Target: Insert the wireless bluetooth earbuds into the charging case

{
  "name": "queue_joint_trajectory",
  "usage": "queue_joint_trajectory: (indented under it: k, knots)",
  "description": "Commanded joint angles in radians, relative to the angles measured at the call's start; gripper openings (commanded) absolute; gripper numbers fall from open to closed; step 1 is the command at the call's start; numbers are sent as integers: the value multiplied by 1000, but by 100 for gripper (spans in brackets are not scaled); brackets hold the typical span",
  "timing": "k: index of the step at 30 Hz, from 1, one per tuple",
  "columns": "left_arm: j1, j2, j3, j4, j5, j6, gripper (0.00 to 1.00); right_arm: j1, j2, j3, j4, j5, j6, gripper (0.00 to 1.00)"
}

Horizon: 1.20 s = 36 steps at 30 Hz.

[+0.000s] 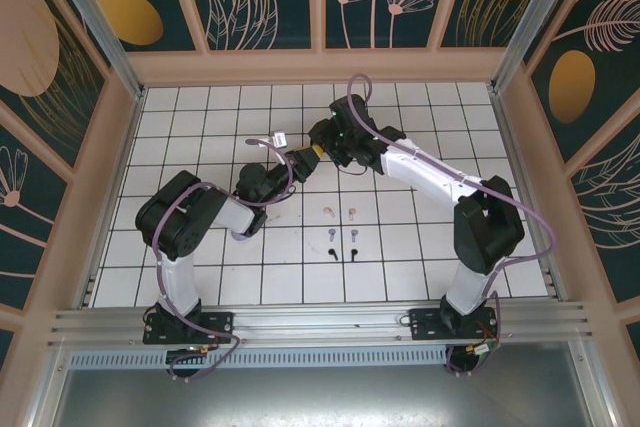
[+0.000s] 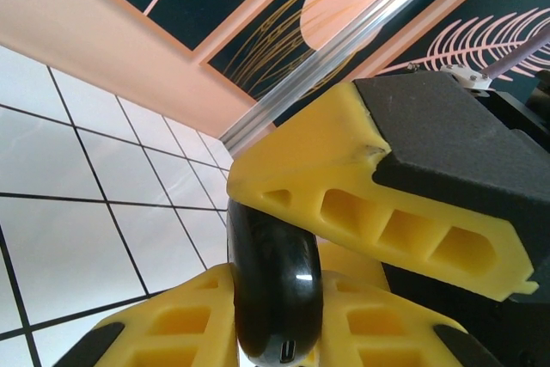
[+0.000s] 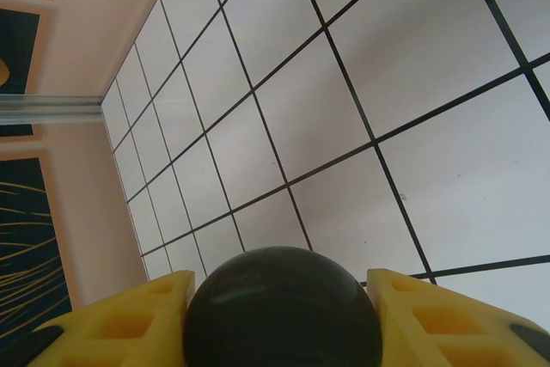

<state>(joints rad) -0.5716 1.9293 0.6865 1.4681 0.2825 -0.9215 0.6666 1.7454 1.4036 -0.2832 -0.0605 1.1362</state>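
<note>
A black glossy charging case (image 1: 303,157) is held above the tiles between both grippers, its lid closed. My left gripper (image 1: 291,163) is shut on the charging case (image 2: 275,290), clamping its broad faces, with the charging port at the lower end. My right gripper (image 1: 315,150) meets it from the other side, and one of its yellow fingers (image 2: 378,212) lies across the case's top. In the right wrist view the rounded case (image 3: 282,311) sits between that gripper's (image 3: 282,320) fingers. Pale pink earbuds (image 1: 341,212), lilac earbuds (image 1: 342,234) and black earbuds (image 1: 341,253) lie in pairs on the tiles.
A small white object (image 1: 281,136) is mounted on the left gripper. A pale lilac item (image 1: 243,236) peeks out under the left arm. Peach walls (image 1: 320,67) and aluminium posts (image 1: 90,17) surround the white tiled floor (image 1: 420,247).
</note>
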Motion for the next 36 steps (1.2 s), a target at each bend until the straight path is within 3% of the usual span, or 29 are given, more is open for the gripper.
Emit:
queue_joint_trajectory:
  k: [1, 7, 11, 15, 20, 23, 36]
  knots:
    - [-5, 16, 26, 80, -14, -34, 14, 15, -49, 3, 27, -25, 16, 43]
    - [-5, 16, 28, 81, 0, -40, 0, 13, -58, 3, 30, -22, 14, 44]
    - [-5, 13, 25, 78, 10, -46, 0, 9, -71, 2, 32, -16, 13, 49]
    - [-5, 14, 12, 77, 12, -54, 0, 1, -88, -3, 36, -9, 11, 59]
    - [-5, 2, -8, 78, 8, -52, 0, -16, -116, -6, 52, 2, -6, 80]
    - [-5, -14, -16, 51, 7, -41, 0, -29, -136, -2, 58, 9, -25, 85]
    - [-5, -138, -20, -142, 61, 37, 0, -113, -258, -69, 61, 15, -122, 86]
